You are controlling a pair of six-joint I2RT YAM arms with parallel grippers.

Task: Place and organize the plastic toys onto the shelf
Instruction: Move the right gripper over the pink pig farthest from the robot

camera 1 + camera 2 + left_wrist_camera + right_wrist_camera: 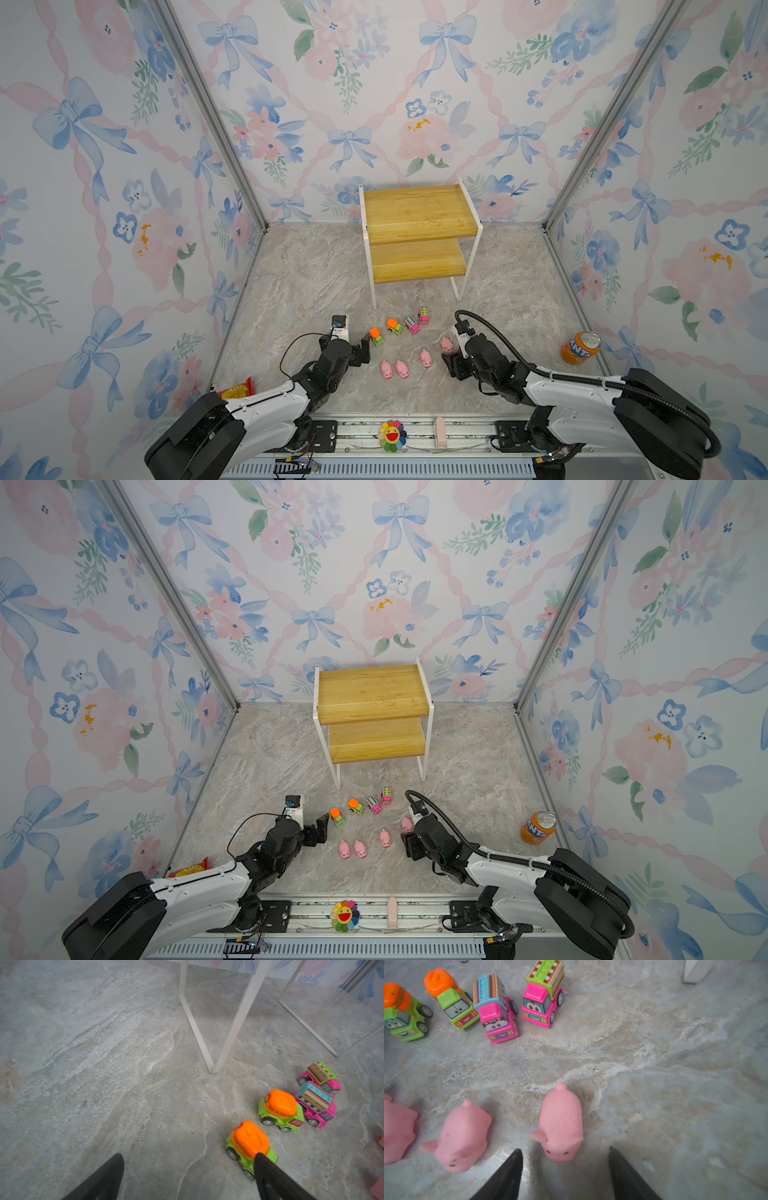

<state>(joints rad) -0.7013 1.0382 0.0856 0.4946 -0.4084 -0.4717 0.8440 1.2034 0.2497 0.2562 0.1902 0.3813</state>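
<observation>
The right end effector [564, 1152] hangs low over the grey, marble-veined tabletop [291, 286] with its two black tapered fingers apart, clamping nothing. A small, smooth, rounded pink pig toy [560, 1124] stands with its snout just ahead of the gap between them, its tail pointing away. Toward the left arm stand a second pig [425, 358], a third pig [402, 368] and a fourth pig [386, 369]. The left end effector [189, 1155] is likewise spread wide. A glossy lime-green plastic truck with a ribbed orange top [249, 1142] sits at one fingertip, outside the gap; I cannot tell whether they touch. Beyond it stand a second green truck [280, 1109], a hot-pink truck with a blue-edged striped top [315, 1103] and a hot-pink truck with a green-edged striped top [321, 1076]. All eight toys stand near the middle of the tabletop's near edge. The two-tier shelf of yellowish wood-grain boards on thin white legs [419, 212] stands at the middle of the far edge.
</observation>
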